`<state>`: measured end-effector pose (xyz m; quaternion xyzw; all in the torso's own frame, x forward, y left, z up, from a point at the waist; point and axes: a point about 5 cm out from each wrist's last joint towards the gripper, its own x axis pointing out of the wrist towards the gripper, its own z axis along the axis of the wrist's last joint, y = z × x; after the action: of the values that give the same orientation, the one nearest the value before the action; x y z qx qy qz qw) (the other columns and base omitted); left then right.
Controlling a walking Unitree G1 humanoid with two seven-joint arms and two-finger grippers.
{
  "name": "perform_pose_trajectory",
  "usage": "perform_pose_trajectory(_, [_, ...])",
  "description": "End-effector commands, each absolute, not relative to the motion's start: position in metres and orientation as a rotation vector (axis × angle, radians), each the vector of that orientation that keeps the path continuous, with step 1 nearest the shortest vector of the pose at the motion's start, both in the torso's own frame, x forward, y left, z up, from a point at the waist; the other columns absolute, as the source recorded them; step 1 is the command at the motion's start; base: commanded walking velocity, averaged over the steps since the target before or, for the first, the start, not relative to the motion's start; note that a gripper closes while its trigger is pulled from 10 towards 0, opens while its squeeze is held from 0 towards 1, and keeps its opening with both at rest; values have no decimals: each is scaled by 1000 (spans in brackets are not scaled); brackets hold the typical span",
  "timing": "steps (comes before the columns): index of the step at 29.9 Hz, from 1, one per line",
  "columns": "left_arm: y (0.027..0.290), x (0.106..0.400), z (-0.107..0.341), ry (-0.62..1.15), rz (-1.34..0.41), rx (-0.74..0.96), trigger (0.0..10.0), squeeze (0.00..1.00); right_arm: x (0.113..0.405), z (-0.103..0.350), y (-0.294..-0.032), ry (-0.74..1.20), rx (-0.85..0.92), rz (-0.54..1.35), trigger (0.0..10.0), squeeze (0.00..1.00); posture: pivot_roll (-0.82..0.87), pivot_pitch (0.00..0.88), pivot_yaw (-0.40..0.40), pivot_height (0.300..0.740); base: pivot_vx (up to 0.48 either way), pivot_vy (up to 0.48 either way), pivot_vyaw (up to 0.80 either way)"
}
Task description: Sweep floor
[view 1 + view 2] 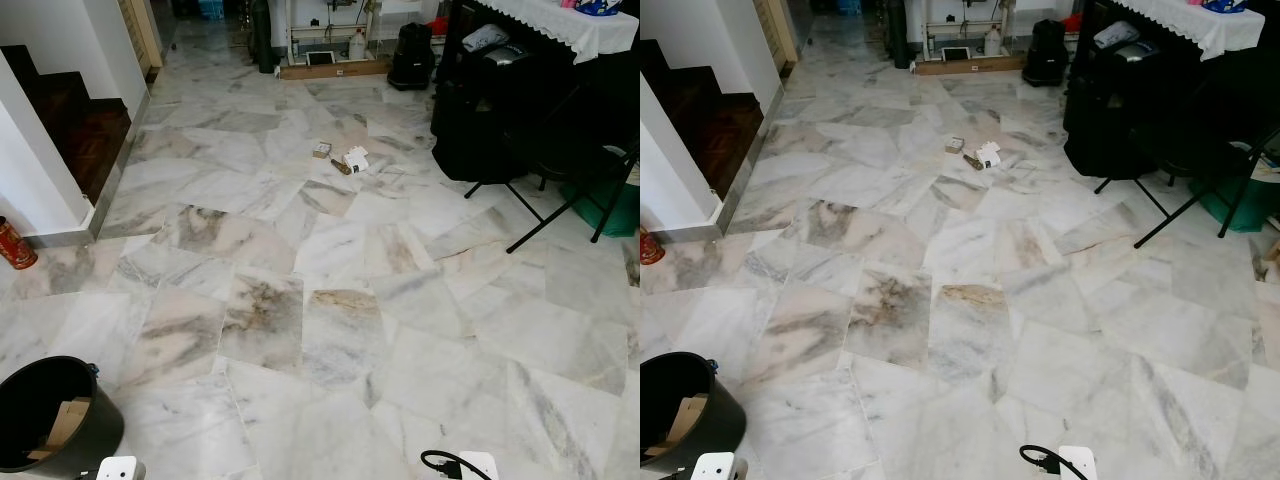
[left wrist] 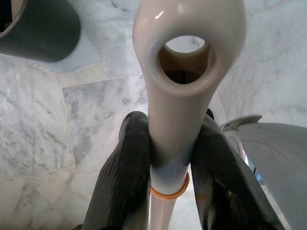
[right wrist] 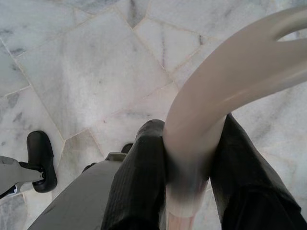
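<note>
floor [image 1: 330, 330]: white and grey marble slabs with brownish patches, running from the robot's feet out to the far wall.
litter: a small clump of paper and card scraps [image 1: 345, 158] sits on the marble well ahead, near the dark furniture on the right.
left gripper [image 2: 170, 163]: clenched on a glossy cream handle [image 2: 184, 72], one black finger [image 2: 127, 177] on each side. the handle end has a hanging hole and there's an orange ring just below the grip.
right gripper [image 3: 189, 167]: clamped the same way around a second cream handle [image 3: 230, 81], this one curving off to a forked end, marble right underneath.
bin: black bucket [image 1: 55, 415] on the robot's left, close by, with a piece of cardboard lying inside.
stairs: dark wooden steps [image 1: 80, 125] on the left behind a white wall, with a red canister [image 1: 15, 245] on the floor by the wall's corner.
right side: black folding chair [image 1: 570, 190] beside a dark cabinet with a white lace cloth [image 1: 565, 22] on top.
far end: black bag [image 1: 412, 55] and a white jug against the wall.
</note>
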<state>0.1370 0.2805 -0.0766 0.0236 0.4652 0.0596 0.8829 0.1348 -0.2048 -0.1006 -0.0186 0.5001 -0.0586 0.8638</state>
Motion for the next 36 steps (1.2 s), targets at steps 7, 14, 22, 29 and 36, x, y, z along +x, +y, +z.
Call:
perform_pose_trajectory(7, [240,132,-95,1086,66,174,10000,0,162,-92,-197,984,84,-90,10000,0,-33,0,-22,740,0,0,0])
perform_pose_trajectory(14, [240,132,-95,1086,66,174,10000,0,162,-92,-197,984,84,-90,10000,0,-33,0,-22,740,0,0,0])
perform_pose_trajectory(22, [240,132,-95,1086,66,174,10000,0,162,-92,-197,984,84,-90,10000,0,-33,0,-22,740,0,0,0])
perform_pose_trajectory(29, [240,132,-95,1086,66,174,10000,0,162,-92,-197,984,84,-90,10000,0,-33,0,-22,740,0,0,0])
perform_pose_trajectory(36, [240,135,-93,1078,65,165,10000,0,166,-90,-196,972,88,-97,10000,0,-22,0,-26,740,0,0,0])
